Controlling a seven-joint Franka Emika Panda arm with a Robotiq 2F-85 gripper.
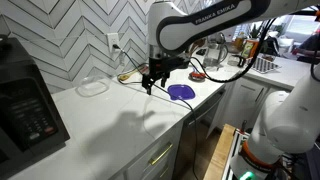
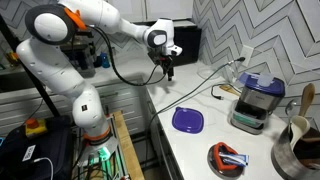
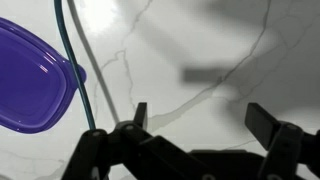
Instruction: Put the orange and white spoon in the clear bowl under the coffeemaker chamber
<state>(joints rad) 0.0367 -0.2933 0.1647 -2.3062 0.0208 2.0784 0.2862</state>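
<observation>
Exterior view: clear bowl (image 1: 92, 87) apart from spread-jawed tool (image 1: 149, 87).

1. I can read "FRANKA EMIKA" in pale capitals on the dark trim of the arm (image 1: 205, 18) in an exterior view.
2. The keypad (image 1: 33, 115) on the black boxy appliance (image 1: 25, 100) carries markings, but they're too small for me to read.
3. Nothing else is legible to me from any camera.

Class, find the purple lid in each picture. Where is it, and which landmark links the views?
In an exterior view: right of centre, purple lid on the counter.
In an exterior view: lower centre, near the counter's edge.
Wrist view: left edge, partly cut off.
Shared landmark: the gripper.
</observation>
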